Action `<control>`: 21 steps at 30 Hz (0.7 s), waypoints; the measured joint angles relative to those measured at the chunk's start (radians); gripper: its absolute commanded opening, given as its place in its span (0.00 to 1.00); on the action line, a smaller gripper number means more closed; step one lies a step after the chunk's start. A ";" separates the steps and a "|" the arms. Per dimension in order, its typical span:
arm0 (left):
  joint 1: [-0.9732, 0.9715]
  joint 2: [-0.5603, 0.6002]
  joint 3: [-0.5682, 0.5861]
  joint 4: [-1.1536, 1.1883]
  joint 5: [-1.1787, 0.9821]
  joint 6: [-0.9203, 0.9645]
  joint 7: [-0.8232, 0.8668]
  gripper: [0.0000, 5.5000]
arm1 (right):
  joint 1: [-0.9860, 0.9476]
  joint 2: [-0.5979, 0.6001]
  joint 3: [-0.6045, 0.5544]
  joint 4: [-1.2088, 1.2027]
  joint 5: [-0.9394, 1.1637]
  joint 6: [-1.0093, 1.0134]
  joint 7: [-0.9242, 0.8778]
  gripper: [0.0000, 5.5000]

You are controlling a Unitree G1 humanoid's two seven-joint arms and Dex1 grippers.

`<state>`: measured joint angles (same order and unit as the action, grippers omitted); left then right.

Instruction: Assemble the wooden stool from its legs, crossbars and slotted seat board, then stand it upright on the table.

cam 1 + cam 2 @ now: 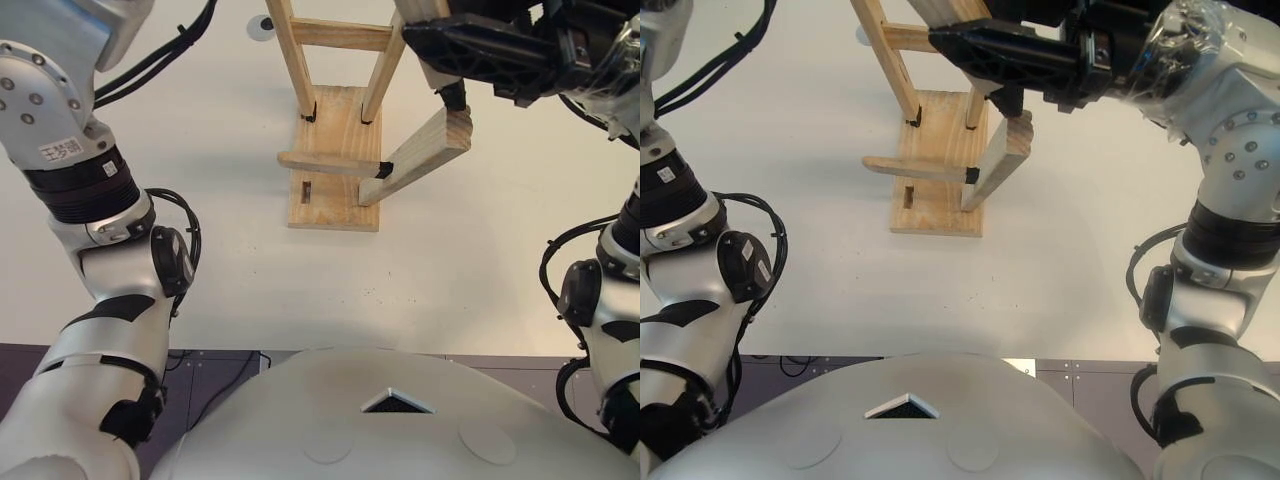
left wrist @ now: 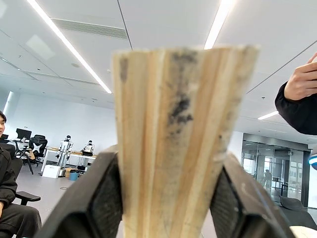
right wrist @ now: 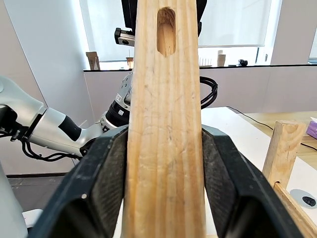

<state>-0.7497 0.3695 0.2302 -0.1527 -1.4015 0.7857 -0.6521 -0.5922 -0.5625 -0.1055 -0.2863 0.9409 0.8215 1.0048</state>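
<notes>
The slotted seat board lies flat on the white table. Two legs stand in its far slots, joined by a crossbar. A third leg leans at the board's right edge. From it a second crossbar reaches left across the board. One near slot is bare. Above the leaning leg, my right gripper is shut on a fourth leg with a mortise near its far end. My left gripper is shut on a wooden leg's end, which points at the ceiling.
A grey round insert sits in the tabletop left of the standing legs. Bare white table stretches between the board and the front edge. My left arm rises along the left side.
</notes>
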 measured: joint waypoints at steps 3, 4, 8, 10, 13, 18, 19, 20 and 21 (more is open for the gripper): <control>0.003 -0.010 0.002 -0.003 0.009 -0.002 0.001 0.39 | 0.000 -0.002 0.011 0.015 -0.014 -0.025 0.017 0.37; 0.006 -0.015 0.003 -0.009 0.014 -0.004 0.006 0.39 | -0.002 -0.005 0.018 0.019 -0.028 -0.034 0.024 0.42; 0.015 -0.035 0.043 -0.011 0.039 -0.063 0.024 0.37 | -0.015 -0.047 0.067 0.052 -0.076 -0.022 0.051 0.53; 0.015 -0.035 0.087 -0.008 0.063 -0.118 0.039 0.37 | -0.016 -0.095 0.076 0.073 -0.091 -0.005 0.085 0.59; 0.018 0.000 0.157 -0.007 0.085 -0.161 0.055 0.37 | -0.022 -0.178 0.099 0.101 -0.108 0.033 0.167 0.64; 0.195 0.088 0.191 -0.030 0.206 -0.190 -0.006 0.37 | -0.051 -0.285 0.069 0.132 -0.041 0.131 0.314 0.64; 0.233 0.089 0.183 -0.029 0.240 -0.204 -0.023 0.37 | -0.051 -0.288 0.067 0.128 -0.035 0.133 0.327 0.64; 0.281 0.089 0.168 -0.020 0.291 -0.227 -0.052 0.37 | -0.043 -0.311 0.069 0.111 -0.035 0.132 0.345 0.64; 0.312 0.089 0.157 -0.004 0.331 -0.250 -0.074 0.37 | -0.037 -0.318 0.069 0.093 -0.037 0.130 0.347 0.64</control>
<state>-0.4374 0.4584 0.3877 -0.1564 -1.0702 0.5357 -0.7259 -0.6293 -0.8801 -0.0370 -0.1931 0.9041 0.9519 1.3516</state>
